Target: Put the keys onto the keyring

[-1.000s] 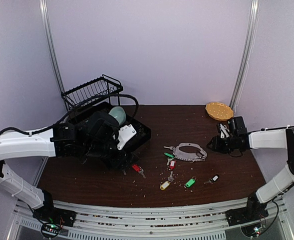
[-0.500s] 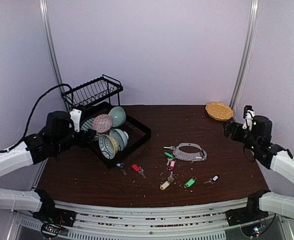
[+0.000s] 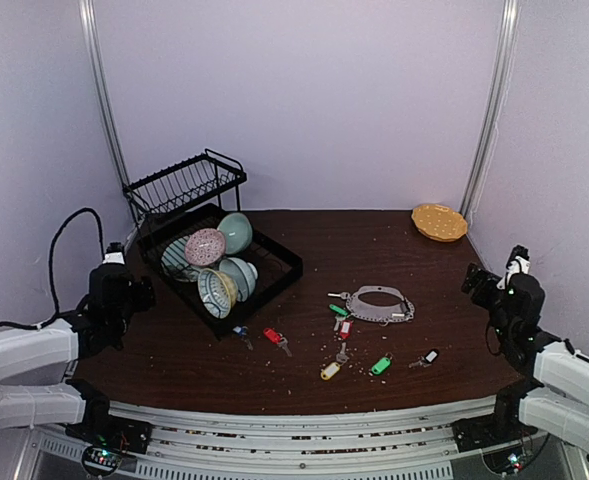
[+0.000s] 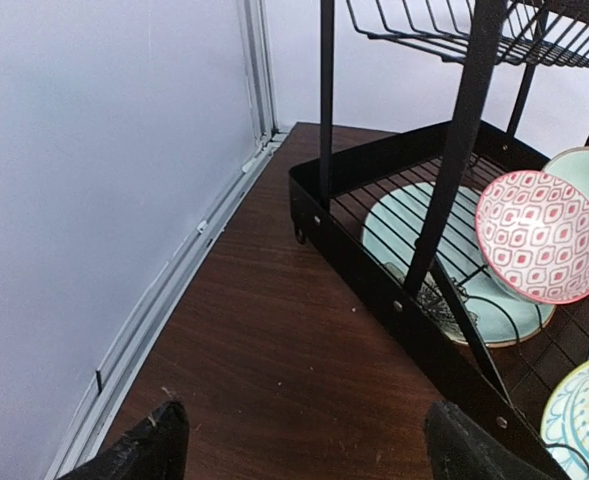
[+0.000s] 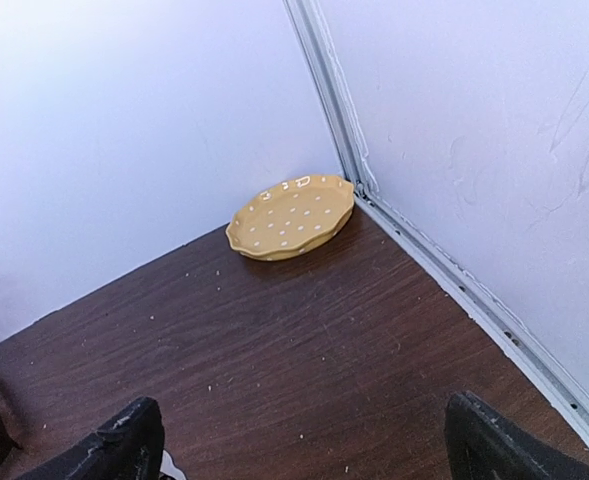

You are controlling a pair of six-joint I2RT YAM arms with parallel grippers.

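The keyring lies flat on the counter, long axis running side to side. The keys are strewn loose beside it and toward the near edge, none plainly threaded. It sits well to the left of the right hand — the nearer one, I'd say — which is spread wide, empty, aimed at the yellow plate instead. The left hand, spread and empty too, faces the dish rack — the ring lies far to its right.
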